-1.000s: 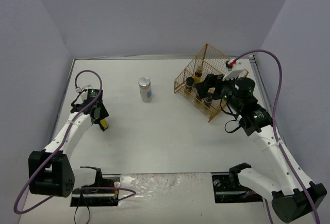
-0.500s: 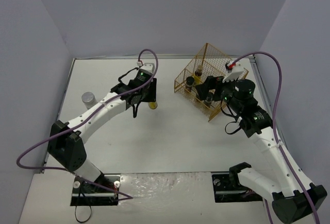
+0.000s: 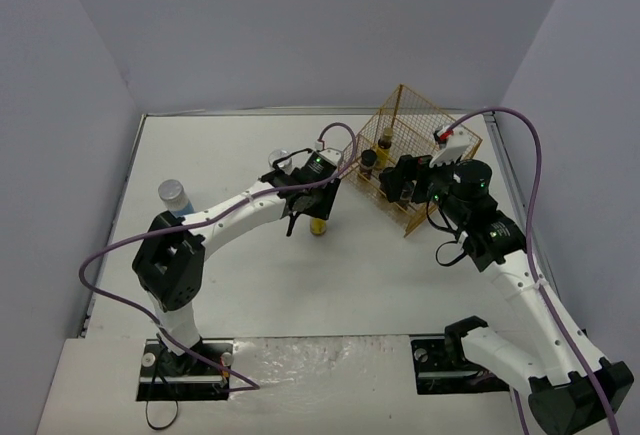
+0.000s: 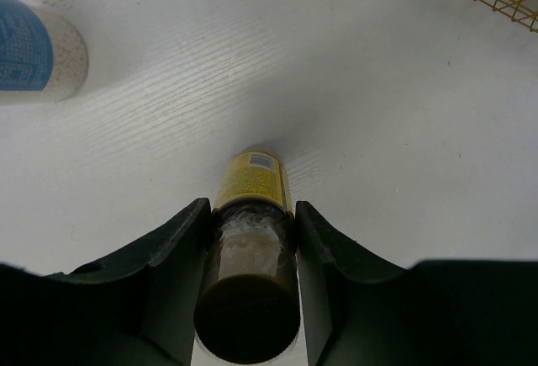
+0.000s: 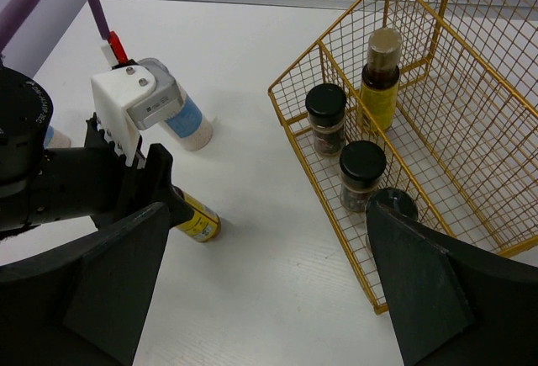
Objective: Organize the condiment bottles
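Note:
My left gripper (image 3: 318, 215) is shut on a slim yellow-labelled bottle (image 3: 319, 226) just left of the gold wire basket (image 3: 425, 113). It holds the bottle by its dark upper part (image 4: 249, 257), tilted, with the base at the table. The basket holds three dark black-capped jars (image 5: 325, 114) (image 5: 362, 172) (image 5: 392, 204) and the other slim yellow-labelled bottle (image 5: 382, 71). One pale blue-labelled jar (image 5: 187, 122) stands behind the left gripper, another (image 3: 172, 195) at the far left. My right gripper (image 5: 267, 214) is open and empty, above the basket's near left side.
The basket's front wire wall (image 5: 336, 206) stands between the held bottle and the jars. The left arm (image 3: 235, 210) stretches across the table's middle. Grey walls close in the table on the left, back and right.
My left arm has swung from the far left to beside the basket, carrying the yellow-labelled bottle. The right arm has barely moved.

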Controlling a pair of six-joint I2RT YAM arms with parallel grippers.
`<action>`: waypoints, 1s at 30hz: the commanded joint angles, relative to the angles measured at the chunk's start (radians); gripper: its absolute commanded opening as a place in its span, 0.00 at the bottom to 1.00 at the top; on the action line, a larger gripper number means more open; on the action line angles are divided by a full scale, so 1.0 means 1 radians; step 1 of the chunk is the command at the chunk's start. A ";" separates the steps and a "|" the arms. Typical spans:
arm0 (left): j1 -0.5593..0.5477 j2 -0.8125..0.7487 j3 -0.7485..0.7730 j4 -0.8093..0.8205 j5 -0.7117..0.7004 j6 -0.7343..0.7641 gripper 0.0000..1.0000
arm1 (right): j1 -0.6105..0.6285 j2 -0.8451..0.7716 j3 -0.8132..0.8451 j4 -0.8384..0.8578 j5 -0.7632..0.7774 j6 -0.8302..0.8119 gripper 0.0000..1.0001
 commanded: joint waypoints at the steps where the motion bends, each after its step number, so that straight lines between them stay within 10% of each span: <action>1: -0.001 -0.022 0.052 0.102 -0.018 0.024 0.14 | 0.004 0.006 0.005 0.072 -0.008 -0.015 1.00; 20: 0.000 -0.140 -0.004 0.136 -0.018 0.033 0.95 | 0.003 0.016 0.012 0.062 -0.021 -0.026 1.00; 30: 0.031 -0.504 -0.067 0.072 -0.203 0.121 0.97 | 0.022 0.042 0.084 0.022 -0.114 -0.088 1.00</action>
